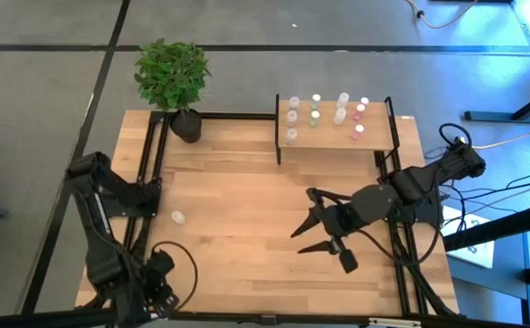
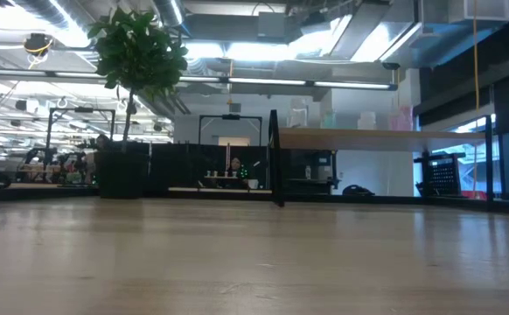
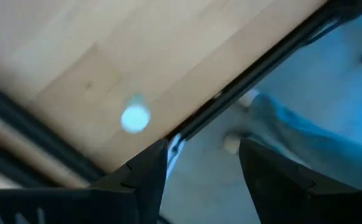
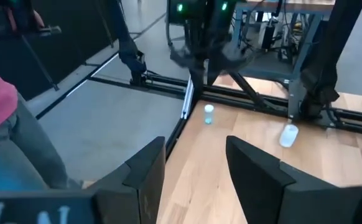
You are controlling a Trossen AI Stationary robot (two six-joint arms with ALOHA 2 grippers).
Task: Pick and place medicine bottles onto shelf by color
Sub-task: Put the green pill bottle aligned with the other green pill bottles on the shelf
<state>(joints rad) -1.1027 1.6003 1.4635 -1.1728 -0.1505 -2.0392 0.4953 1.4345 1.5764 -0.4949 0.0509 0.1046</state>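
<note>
Medicine bottles: one stray (image 1: 178, 217) lies on the table (image 1: 247, 200) near its left edge, just beside the left arm's frame, apart from everything else; another bottle stands near the near-left corner. Left gripper (image 3: 203, 165) sits low at the near-left corner, jaws parted about halfway, nothing between them. Potted plant (image 1: 172, 77) stands at the back left. Right gripper (image 1: 312, 228) hovers mid-table, jaws spread, empty, pointing toward the stray. Shelf (image 1: 338, 137) at back right already carries about ten bottles (image 1: 316, 117) in rows that seem sorted by cap colour. Judgement: nearly finished; two bottles are left to shelve.
</note>
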